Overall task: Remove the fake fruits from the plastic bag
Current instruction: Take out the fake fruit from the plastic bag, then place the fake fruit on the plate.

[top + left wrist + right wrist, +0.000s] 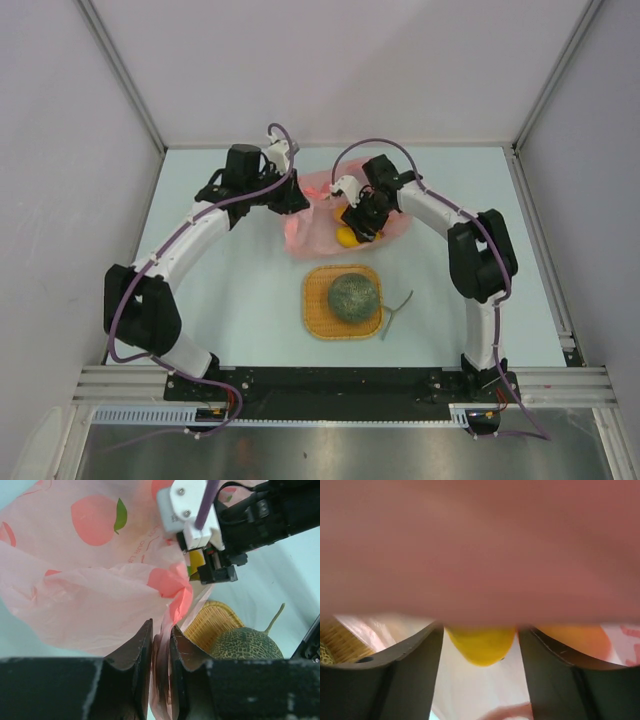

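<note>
Pinching a fold at the near-left edge of the plastic bag [312, 238], the left claw [296, 202] had its two fingers [141, 647] drawn together with only the thin film between them, as its wrist view showed [161, 632]. Crinkled and translucent pink, the bag [90, 595] lay slumped on the pale table [230, 260] between the two arms, printed with red-orange peaches and small green leaves. Inside it, near its right end, sat the yellow mango [346, 237], smooth and bright, with a sliver of it also visible in the left wrist view [196, 560]. The right claw [362, 222] reached into the bag from above; in its own camera the fingers stood wide and the mango [481, 645] filled the gap, the claw [480, 630] still open around it. Blurred pink film [480, 545] covered the upper part of that view. Just right of the mango, behind the right finger, an orange fruit [575, 637] lay in the bag. Outside the bag, nearer the bases, the grey-green netted melon [352, 297] rested on a square woven mat [316, 322], its stem [397, 312] pointing right.
</note>
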You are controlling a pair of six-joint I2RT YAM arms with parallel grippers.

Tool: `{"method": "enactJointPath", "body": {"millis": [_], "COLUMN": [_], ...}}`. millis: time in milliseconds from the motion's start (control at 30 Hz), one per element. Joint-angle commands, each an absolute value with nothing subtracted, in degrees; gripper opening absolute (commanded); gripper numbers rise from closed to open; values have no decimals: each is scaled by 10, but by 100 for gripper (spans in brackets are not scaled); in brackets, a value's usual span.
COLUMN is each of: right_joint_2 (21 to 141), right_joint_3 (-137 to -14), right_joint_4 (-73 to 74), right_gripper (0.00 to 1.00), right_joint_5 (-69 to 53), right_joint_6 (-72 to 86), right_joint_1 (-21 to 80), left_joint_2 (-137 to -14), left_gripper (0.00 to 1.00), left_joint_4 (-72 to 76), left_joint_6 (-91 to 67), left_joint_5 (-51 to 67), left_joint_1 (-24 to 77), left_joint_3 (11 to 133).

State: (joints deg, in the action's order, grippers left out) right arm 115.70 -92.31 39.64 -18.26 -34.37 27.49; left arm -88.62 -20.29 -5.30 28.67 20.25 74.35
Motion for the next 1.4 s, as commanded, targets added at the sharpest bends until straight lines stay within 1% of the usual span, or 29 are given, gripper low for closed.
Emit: {"method": "enactJointPath", "body": {"millis": [0, 67, 167, 200, 267, 300, 400, 433, 533, 600, 700, 967, 1167, 1367], "right_joint_2": [1178, 1197, 1217, 1216, 1193, 1181, 1122, 1103, 1034, 987, 949, 936, 962, 976], "right_joint_3": [-937, -944, -960, -960, -951, -946, -919, -912, -886, -868, -851, -784, -770, -758], "right_joint_4": [387, 389, 408, 410, 406, 403, 398, 399, 413, 422, 446, 501, 494, 493], "right_gripper": [69, 69, 67, 59, 52, 45, 34, 32, 29, 30, 30, 25, 23, 23], "right_joint_5": [-170, -161, -156, -160, -189, -199, -238, -248, -289, -315, -337, -338, -311, -295], "right_joint_6": [-382, -397, -408, -410, -413, -418, -431, -432, -434, -433, -453, -506, -520, -552], "right_joint_1": [276, 276, 275, 275, 268, 267, 265, 265, 264, 263, 266, 267, 282, 311], "left_joint_2": [-891, -889, -888, -886, -886, -887, -889, -890, -896, -901, -905, -909, -903, -896], "left_gripper": [22, 22, 22, 22, 22, 22, 22, 22, 22, 22, 22, 22, 22, 22], "left_joint_4": [-185, -186, -184, -183, -183, -184, -185, -185, -178, -177, -179, -174, -178, -177], "left_joint_6": [-40, -39, -40, -40, -40, -40, -39, -40, -49, -53, -52, -51, -40, -35], "left_joint_5": [284, 282, 284, 283, 282, 281, 276, 273, 272, 275, 272, 272, 264, 258], "left_joint_1": [209, 210, 211, 211, 211, 211, 211, 211, 211, 211, 211, 212, 213, 212], "left_joint_3": [740, 741, 741, 738, 738, 738, 739, 739, 739, 741, 748, 758, 758, 756]}}
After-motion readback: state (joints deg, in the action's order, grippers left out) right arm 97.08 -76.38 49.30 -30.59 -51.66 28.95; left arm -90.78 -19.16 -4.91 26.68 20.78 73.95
